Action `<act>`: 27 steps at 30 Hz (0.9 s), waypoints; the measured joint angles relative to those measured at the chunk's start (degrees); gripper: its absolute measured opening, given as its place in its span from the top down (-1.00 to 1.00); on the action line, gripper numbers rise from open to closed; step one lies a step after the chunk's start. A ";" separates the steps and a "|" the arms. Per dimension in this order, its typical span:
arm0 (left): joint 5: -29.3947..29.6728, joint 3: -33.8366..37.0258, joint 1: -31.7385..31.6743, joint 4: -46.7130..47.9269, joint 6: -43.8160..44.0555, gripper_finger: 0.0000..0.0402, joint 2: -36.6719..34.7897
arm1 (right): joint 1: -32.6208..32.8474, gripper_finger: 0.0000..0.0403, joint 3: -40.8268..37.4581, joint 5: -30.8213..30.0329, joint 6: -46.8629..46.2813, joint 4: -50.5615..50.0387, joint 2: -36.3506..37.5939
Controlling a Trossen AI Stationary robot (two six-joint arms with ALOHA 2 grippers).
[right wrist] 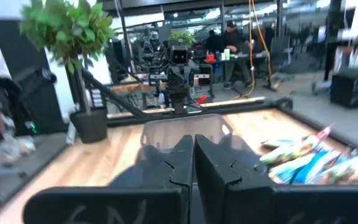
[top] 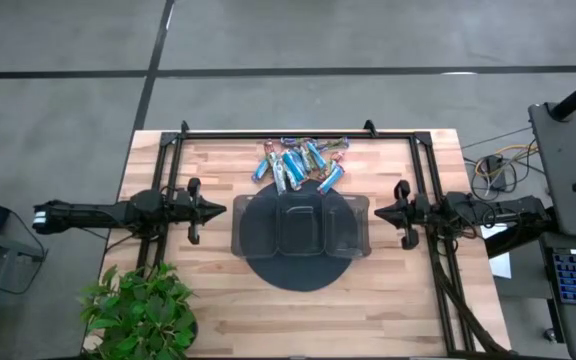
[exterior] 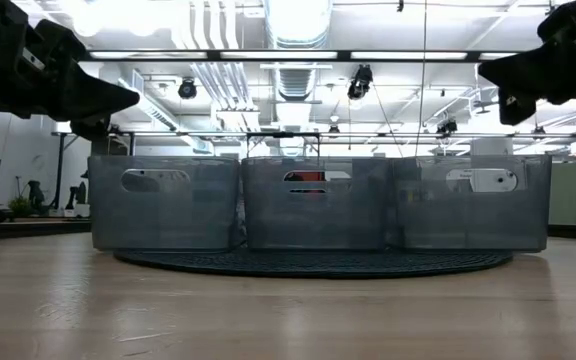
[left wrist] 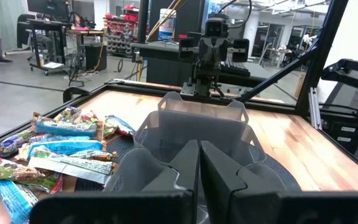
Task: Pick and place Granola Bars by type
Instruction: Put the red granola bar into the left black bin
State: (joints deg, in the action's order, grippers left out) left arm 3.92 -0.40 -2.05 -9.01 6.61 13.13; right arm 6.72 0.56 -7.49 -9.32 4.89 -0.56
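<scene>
Light: bright, even, from ceiling fixtures [exterior: 298,15]; blown out in low view.
Shadows: soft, faint on worktop [top: 218,300].
Glare: sheen on Granola Bars [left wrist: 61,146] foil.
Blur: right wrist view smeared, esp. bars & bkgd.
Focus: left wrist view sharper.

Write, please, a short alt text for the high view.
A pile of granola bars lies on a wooden table just beyond an empty tray. The left gripper and right gripper wait shut at either side of the tray.
</scene>
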 joint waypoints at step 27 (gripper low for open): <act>0.63 -1.01 0.00 -10.98 37.96 1.00 0.13 | 0.02 0.96 0.00 -3.03 -30.51 3.66 0.02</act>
State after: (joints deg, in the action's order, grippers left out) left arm 4.56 -1.41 -2.06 -19.99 44.57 13.26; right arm 6.74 0.56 -10.52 -39.83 8.54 -0.54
